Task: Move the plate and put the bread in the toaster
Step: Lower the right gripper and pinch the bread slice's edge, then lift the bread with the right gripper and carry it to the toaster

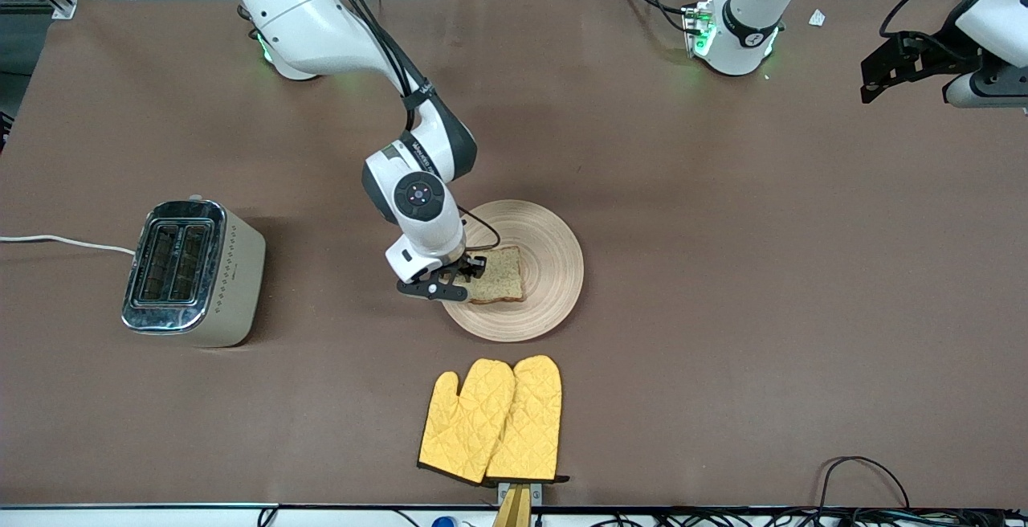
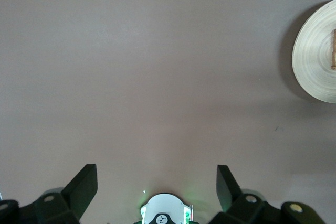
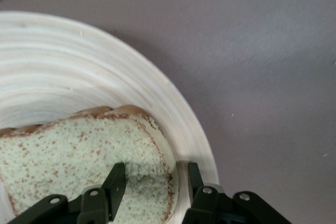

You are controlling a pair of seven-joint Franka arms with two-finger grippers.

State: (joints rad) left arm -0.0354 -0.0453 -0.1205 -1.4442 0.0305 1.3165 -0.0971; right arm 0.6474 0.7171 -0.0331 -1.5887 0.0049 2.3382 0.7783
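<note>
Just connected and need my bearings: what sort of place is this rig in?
Probably a robotics lab bench staged as a kitchen: a brown-covered table with bolted arm bases, loose cables along its edge, and props: toaster, bread on a plate, yellow oven mitts.

Bright even overhead light, soft shadows, glare on toaster (image 1: 173, 266) chrome

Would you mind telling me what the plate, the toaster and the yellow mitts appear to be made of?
The plate looks like pale wood with a matte finish, going by its concentric ring grooves, though it may be an imitation. The toaster has a mirror-shiny, probably chromed metal top and dull cream sides, plastic or painted metal. The mitts look like quilted fabric, judging by the diamond stitching.
</note>
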